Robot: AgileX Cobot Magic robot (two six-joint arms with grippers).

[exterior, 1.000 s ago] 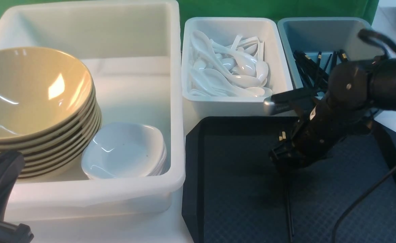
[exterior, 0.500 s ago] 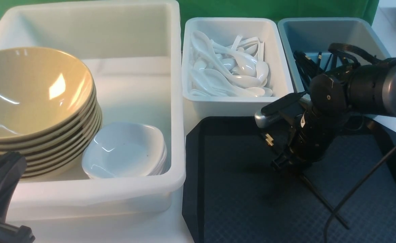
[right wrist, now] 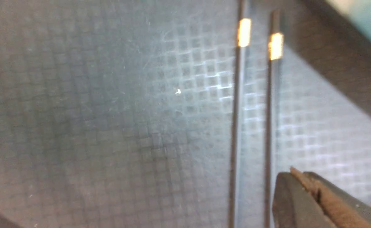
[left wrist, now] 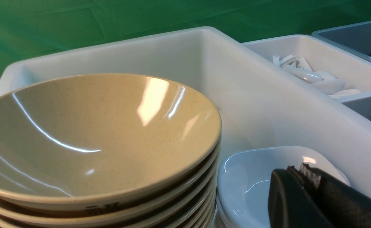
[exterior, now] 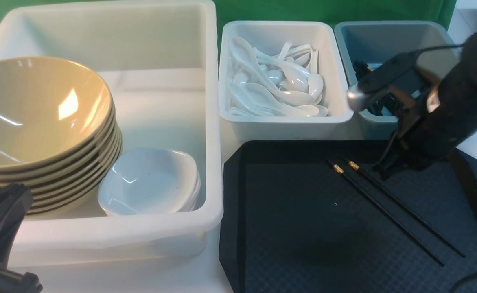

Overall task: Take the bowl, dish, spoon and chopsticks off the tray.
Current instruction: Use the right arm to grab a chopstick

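Note:
The black chopsticks (exterior: 385, 211) lie side by side, slanting across the black tray (exterior: 287, 228); they also show in the right wrist view (right wrist: 234, 126). My right gripper (exterior: 383, 174) is shut and empty, well above the tray beside the chopsticks' far ends (right wrist: 294, 173). The mustard bowl (exterior: 31, 106) tops a stack in the large white tub. White dishes (exterior: 149, 181) are stacked beside it. My left gripper (exterior: 14, 193) is shut and empty near the tub's front, before the mustard bowl stack. I cannot pick out a marked spoon.
The large white tub (exterior: 212, 122) stands left of the tray. Behind the tray, a white tub (exterior: 287, 126) holds several plain white spoons, and a grey tub (exterior: 344, 49) holds black chopsticks. The right arm's cable hangs over the tray's right side.
My right gripper has risen and moved right and back. The chopsticks, earlier reaching out from under the gripper, now lie free on the tray. The left arm has not moved.

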